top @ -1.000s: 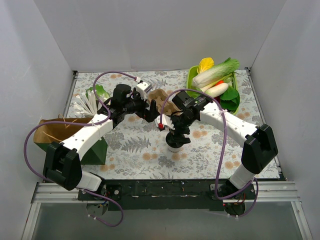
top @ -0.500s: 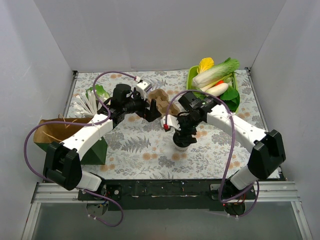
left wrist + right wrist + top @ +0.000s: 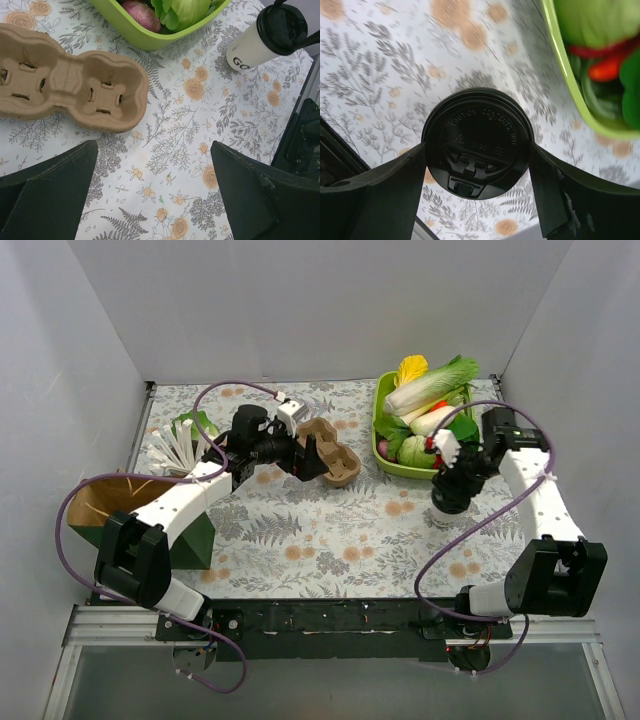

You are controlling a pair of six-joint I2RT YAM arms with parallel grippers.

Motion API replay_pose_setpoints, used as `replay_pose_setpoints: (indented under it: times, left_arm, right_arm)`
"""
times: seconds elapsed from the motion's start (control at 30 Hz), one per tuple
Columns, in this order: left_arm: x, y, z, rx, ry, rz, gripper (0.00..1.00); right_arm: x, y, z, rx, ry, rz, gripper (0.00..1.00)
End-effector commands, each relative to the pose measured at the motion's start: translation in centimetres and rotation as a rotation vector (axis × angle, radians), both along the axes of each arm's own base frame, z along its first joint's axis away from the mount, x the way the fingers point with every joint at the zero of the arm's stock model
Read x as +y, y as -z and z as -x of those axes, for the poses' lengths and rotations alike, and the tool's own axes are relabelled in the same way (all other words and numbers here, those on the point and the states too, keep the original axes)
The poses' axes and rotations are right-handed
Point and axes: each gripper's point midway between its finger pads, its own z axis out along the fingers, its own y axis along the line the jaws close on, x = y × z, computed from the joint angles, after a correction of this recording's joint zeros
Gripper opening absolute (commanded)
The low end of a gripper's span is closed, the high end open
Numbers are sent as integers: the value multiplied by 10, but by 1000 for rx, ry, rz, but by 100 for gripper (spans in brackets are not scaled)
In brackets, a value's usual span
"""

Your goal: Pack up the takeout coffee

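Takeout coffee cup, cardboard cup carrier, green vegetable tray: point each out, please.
takeout coffee cup (image 3: 248, 49), left wrist view, white side wall.
cardboard cup carrier (image 3: 67, 84), left wrist view, ridge between pockets.
green vegetable tray (image 3: 142, 39), left wrist view, outer wall.

Tabletop (image 3: 300, 540) covered by a cloth (image 3: 165, 150) printed with grey ferns and orange blooms. Plain white panels enclose three sides: back wall (image 3: 300, 310), left wall (image 3: 60, 390), right wall (image 3: 590, 360). Metal rail (image 3: 100, 625) along the near edge. Light even, shadows soft.

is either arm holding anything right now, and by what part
The right pincer grips the coffee cup by its black lid, one finger on each side of the rim. The left pincer is open and holds nothing.
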Motion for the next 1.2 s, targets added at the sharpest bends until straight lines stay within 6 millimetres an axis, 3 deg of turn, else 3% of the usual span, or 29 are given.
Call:
replay_pose_setpoints:
  times: [0.0, 0.17, 0.27, 0.4, 0.47, 0.53, 0.67, 0.83, 0.93, 0.97, 1.0, 1.03, 1.07, 1.13, 1.17]
  left_arm:
    - [-9, -27, -8, -43, 24, 54, 98]
    - [-9, -30, -10, -44, 20, 56, 98]
    - [-9, -30, -10, -42, 20, 56, 98]
    - [-9, -31, -9, -42, 21, 56, 98]
    - [-8, -33, -7, -43, 23, 53, 98]
    - [-7, -34, -6, -53, 27, 48, 98]
    - [-6, -40, -4, -77, 35, 45, 98]
    - [-5, -38, -4, -76, 35, 36, 98]
    - [-4, -46, -7, -93, 21, 39, 98]
    - [-5, -58, -10, -120, 15, 48, 98]
    - [-2, -65, -16, -139, -6, 47, 98]
    - [-1, -72, -19, -156, -16, 48, 98]
    - [-1, -95, -26, -202, -31, 65, 98]
    - [7, -111, -41, -243, -94, 52, 98]
    - [10, -127, -48, -276, -120, 58, 98]
  right_arm:
    - [-52, 0, 2, 7, 164, -34, 62]
    - [-104, 4, -4, 18, 317, -60, 61]
    - [-117, 9, -6, 33, 345, -62, 65]
    - [-118, 13, -10, 26, 357, -66, 77]
    - [-118, 5, -15, 5, 361, -75, 80]
    - [-119, -11, -23, -40, 378, -82, 91]
    - [-118, -44, -36, -124, 394, -106, 96]
    - [-112, -56, -38, -134, 398, -140, 98]
    - [-82, -75, -42, -145, 322, -207, 98]
    - [-69, -79, -45, -143, 307, -219, 97]
    - [-39, -81, -47, -142, 219, -213, 97]
    - [-23, -86, -54, -175, 174, -205, 96]
    - [14, -86, -53, -161, 102, -216, 95]
    - [45, -83, -61, -174, 44, -207, 91]
    - [73, -86, -68, -205, -10, -225, 90]
